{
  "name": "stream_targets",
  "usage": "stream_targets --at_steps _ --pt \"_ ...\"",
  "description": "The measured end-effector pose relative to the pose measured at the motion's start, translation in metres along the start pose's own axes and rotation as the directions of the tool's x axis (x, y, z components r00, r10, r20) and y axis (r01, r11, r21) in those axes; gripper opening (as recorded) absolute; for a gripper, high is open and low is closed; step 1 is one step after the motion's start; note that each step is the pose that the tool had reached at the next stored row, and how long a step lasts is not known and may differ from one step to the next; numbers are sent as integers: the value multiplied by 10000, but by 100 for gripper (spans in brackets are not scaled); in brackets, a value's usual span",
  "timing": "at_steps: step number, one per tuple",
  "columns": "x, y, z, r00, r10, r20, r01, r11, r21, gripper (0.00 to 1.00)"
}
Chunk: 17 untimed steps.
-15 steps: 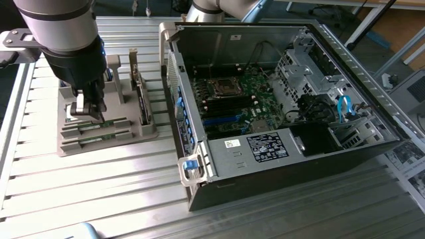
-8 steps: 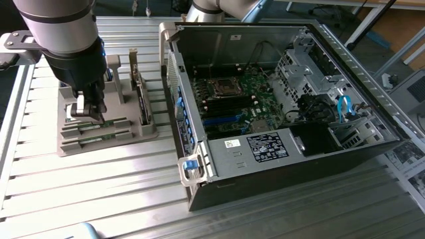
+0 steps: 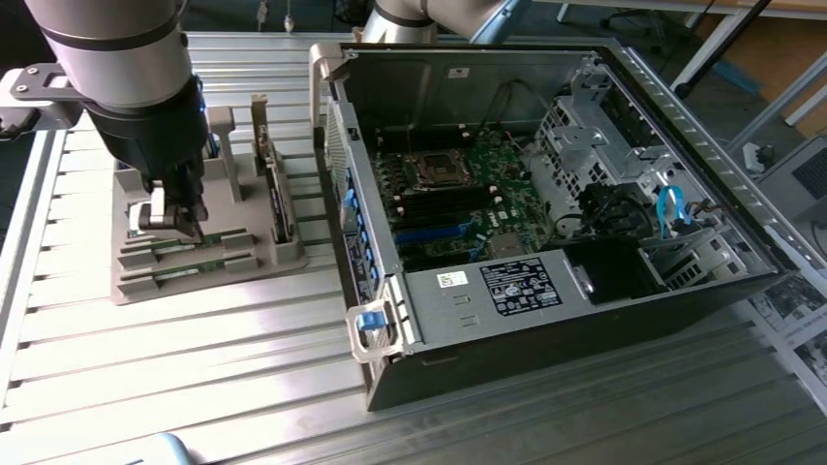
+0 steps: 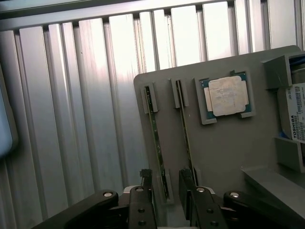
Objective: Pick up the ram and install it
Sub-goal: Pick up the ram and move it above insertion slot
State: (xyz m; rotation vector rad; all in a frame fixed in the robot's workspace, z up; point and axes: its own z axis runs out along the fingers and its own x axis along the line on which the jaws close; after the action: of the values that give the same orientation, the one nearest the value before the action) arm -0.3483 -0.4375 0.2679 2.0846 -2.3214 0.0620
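About half open and pinching nothing, the gripper (image 4: 166, 180) straddles the near end of the ram (image 4: 156, 138), the thin green stick that lies farther from the processor (image 4: 228, 95). Whether either finger touches the board edge I cannot tell. A second ram (image 4: 186, 129) runs parallel just beside it, close to one finger. Both sticks sit on edge in narrow slots of the grey holder tray (image 4: 228, 157), which also carries a hard drive (image 4: 298, 112) with a white label beyond the processor. In the exterior view the gripper (image 3: 174, 218) hangs low over that holder tray (image 3: 194, 276). The tray rests on the slatted aluminium table (image 3: 155, 387) at about nine o'clock from the open computer case (image 3: 543, 320). Inside the case, the motherboard (image 3: 498, 184) shows its memory slots (image 3: 440, 208) near the middle, well apart from the gripper. The step in hand looks like the pick-up, with the grasp not yet made and installing untouched. A clean grasp calls for fingers centred on this one stick, clear of its neighbour, closing squarely on its thin faces.
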Motion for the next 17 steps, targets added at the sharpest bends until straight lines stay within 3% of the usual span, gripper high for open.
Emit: stream_targets --at_steps 17 --pt "10 16 67 10000 0 0 0 10000 1 36"
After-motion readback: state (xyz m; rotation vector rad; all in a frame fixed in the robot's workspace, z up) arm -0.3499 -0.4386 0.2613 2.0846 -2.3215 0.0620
